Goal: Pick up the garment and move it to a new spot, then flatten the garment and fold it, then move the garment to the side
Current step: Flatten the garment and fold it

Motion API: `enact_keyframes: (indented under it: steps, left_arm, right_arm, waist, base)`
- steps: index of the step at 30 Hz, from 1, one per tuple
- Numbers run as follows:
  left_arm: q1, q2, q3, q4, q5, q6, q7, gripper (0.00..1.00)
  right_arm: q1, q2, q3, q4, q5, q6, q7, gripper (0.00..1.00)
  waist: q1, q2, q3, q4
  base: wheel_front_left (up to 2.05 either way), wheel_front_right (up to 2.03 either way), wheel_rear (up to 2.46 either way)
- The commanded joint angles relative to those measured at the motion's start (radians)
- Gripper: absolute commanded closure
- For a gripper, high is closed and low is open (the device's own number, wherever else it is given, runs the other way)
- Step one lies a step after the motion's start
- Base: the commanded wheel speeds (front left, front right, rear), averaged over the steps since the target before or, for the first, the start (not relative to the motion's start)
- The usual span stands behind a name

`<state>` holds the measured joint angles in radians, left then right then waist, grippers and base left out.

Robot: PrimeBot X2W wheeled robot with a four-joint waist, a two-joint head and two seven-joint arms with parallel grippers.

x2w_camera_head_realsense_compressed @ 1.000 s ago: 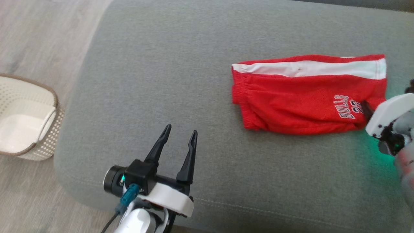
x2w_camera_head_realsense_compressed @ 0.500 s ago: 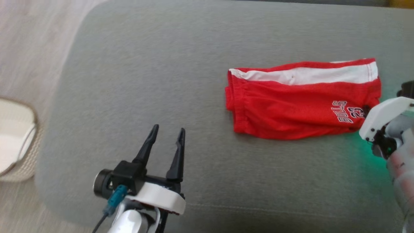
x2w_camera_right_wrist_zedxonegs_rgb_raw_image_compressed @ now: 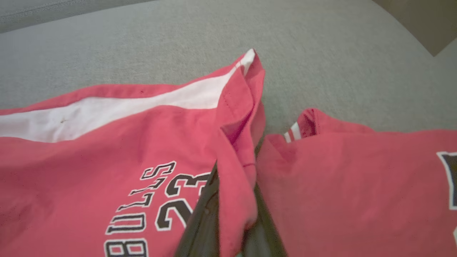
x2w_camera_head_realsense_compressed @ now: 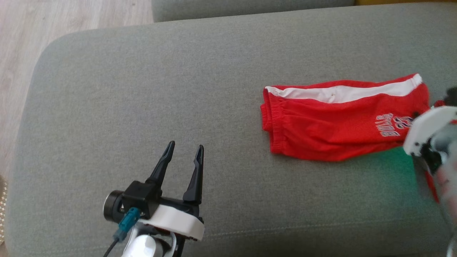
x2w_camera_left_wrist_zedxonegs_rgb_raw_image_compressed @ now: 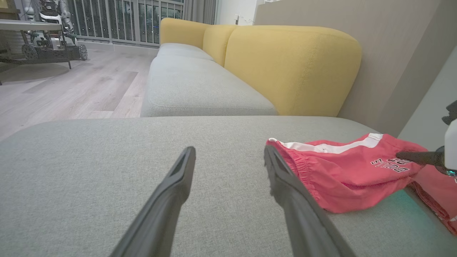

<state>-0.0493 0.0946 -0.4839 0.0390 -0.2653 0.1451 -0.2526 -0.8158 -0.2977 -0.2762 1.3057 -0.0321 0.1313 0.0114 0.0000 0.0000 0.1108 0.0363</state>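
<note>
Garment (x2w_camera_head_realsense_compressed: pixel 332 125): red shorts with a white side stripe, lying on the right half of the grey cushion (x2w_camera_head_realsense_compressed: pixel 160 89). Elastic waistband end turned toward the cushion's middle, hem end at the right.
Garment edges: waistband bunched and slightly curled. Near long edge rounded into a soft fold. Hem lifted off the cushion beside the "BULLS 23" print.
Right gripper (x2w_camera_right_wrist_zedxonegs_rgb_raw_image_compressed: pixel 234 203): closed on a raised fold of the hem, cloth pinched between the two dark fingers (x2w_camera_right_wrist_zedxonegs_rgb_raw_image_compressed: pixel 200 228), just right of the print.
Left gripper (x2w_camera_head_realsense_compressed: pixel 186 144): jaws spread wide, nothing between them. Low over the cushion near its front seam, well apart from the garment.
Other red cloth (x2w_camera_right_wrist_zedxonegs_rgb_raw_image_compressed: pixel 357 185): just right of the pinched hem, touching or nearly touching it. Cannot tell whether part of the same garment.
Cushion edges: rounded left end next to the wood floor (x2w_camera_head_realsense_compressed: pixel 53 21). Front seam just beyond the left gripper's wrist. Second grey cushion (x2w_camera_left_wrist_zedxonegs_rgb_raw_image_compressed: pixel 192 85) past the far edge. Yellow backrest (x2w_camera_left_wrist_zedxonegs_rgb_raw_image_compressed: pixel 292 67) behind the garment's side.
Open room: broad bare grey surface across the cushion's left and middle, from the waistband to the rounded left end.
</note>
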Motion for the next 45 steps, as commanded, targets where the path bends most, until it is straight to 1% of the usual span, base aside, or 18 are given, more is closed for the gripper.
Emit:
enact_keyframes:
  steps: [1,7,12,17,21,23,26,28,32,33,35,36,37,39,40,43,45]
  left_arm:
    - [-0.023,-0.002,0.036,-0.024,0.01,-0.005,-0.009,0.0]
    - [-0.013,-0.004,0.037,-0.007,0.013,-0.013,-0.009,0.0]
    - [0.005,-0.007,0.039,0.0,0.01,-0.015,-0.009,0.0]
    - [0.017,-0.009,0.037,0.003,0.01,-0.019,-0.009,0.0]
    - [0.016,-0.009,0.034,0.008,0.011,-0.024,-0.009,0.0]
    - [0.014,-0.009,0.032,0.009,0.011,-0.025,-0.009,0.0]
    - [0.012,-0.011,0.032,0.012,0.011,-0.026,-0.009,0.0]
    - [0.013,-0.011,0.034,0.009,0.013,-0.024,-0.009,0.0]
    - [0.021,-0.012,0.04,0.001,0.018,-0.02,-0.009,0.0]
    - [0.026,-0.012,0.044,-0.002,0.019,-0.018,-0.009,0.0]
    - [0.03,-0.013,0.048,-0.003,0.019,-0.018,-0.009,0.0]
    - [0.03,-0.013,0.048,-0.003,0.019,-0.018,-0.009,0.0]
    - [0.03,-0.014,0.048,-0.002,0.019,-0.019,-0.009,0.0]
    - [0.027,-0.015,0.047,-0.001,0.021,-0.021,-0.009,0.0]
    - [0.027,-0.015,0.047,-0.001,0.021,-0.021,-0.009,0.0]
    - [0.027,-0.015,0.053,-0.006,0.023,-0.019,-0.009,0.0]
    - [0.033,-0.013,0.062,-0.012,0.024,-0.015,-0.009,0.0]
  right_arm:
    - [-0.06,0.018,0.019,-0.04,-0.022,-0.001,-0.015,1.0]
    - [-0.096,0.084,0.047,-0.066,-0.077,-0.001,-0.031,1.0]
    - [-0.123,0.156,0.103,-0.075,-0.091,-0.001,-0.041,1.0]
    - [-0.145,0.222,0.208,-0.061,-0.06,-0.001,-0.027,1.0]
    - [-0.135,0.244,0.31,-0.05,-0.008,-0.001,-0.019,1.0]
    - [-0.112,0.246,0.39,-0.051,0.043,-0.001,-0.019,1.0]
    - [-0.051,0.247,0.558,-0.126,0.164,-0.001,-0.01,1.0]
    - [-0.016,0.247,0.639,-0.195,0.223,-0.001,0.003,1.0]
    - [0.048,0.247,0.716,-0.313,0.279,-0.001,0.021,1.0]
    - [0.09,0.241,0.743,-0.372,0.298,-0.001,0.044,1.0]
    - [0.136,0.233,0.756,-0.433,0.318,-0.001,0.069,1.0]
    - [0.157,0.228,0.75,-0.463,0.326,-0.001,0.077,0.47]
    - [0.177,0.221,0.737,-0.492,0.33,-0.001,0.078,0.0]
    - [0.215,0.21,0.699,-0.55,0.324,-0.001,0.071,0.0]
    - [0.215,0.21,0.699,-0.55,0.324,-0.001,0.071,0.0]
    - [0.28,0.206,0.617,-0.657,0.314,-0.001,0.049,0.0]
    - [0.332,0.201,0.542,-0.741,0.293,-0.001,0.031,0.0]
  waist:
    - [0.0,0.0,-0.006,-0.003]
    - [0.0,0.0,-0.032,0.014]
    - [0.0,0.0,-0.054,0.038]
    - [0.0,0.0,-0.06,0.062]
    - [0.0,0.0,-0.059,0.086]
    - [0.0,0.0,-0.057,0.101]
    - [0.0,0.0,-0.053,0.118]
    - [0.0,0.0,-0.049,0.121]
    - [0.0,0.0,-0.045,0.123]
    - [0.0,0.0,-0.043,0.12]
    - [0.0,0.0,-0.042,0.116]
    - [0.0,0.0,-0.042,0.114]
    - [0.0,0.0,-0.042,0.113]
    - [0.0,0.0,-0.043,0.111]
    - [0.0,0.0,-0.043,0.111]
    - [0.0,0.0,-0.045,0.106]
    - [0.0,0.0,-0.048,0.098]
  base:
    - [0.0,0.0,0.0]
    - [0.0,0.0,0.0]
    - [0.0,0.0,0.0]
    - [0.0,0.0,0.0]
    - [0.0,0.0,0.0]
    - [0.0,0.0,0.0]
    - [0.0,0.0,0.0]
    - [0.0,0.0,0.0]
    - [0.0,0.0,0.0]
    - [0.0,0.0,0.0]
    - [0.0,0.0,0.0]
    - [0.0,0.0,0.0]
    - [0.0,0.0,0.0]
    - [0.0,0.0,0.0]
    - [0.0,0.0,0.0]
    - [0.0,0.0,0.0]
    - [0.0,0.0,0.0]
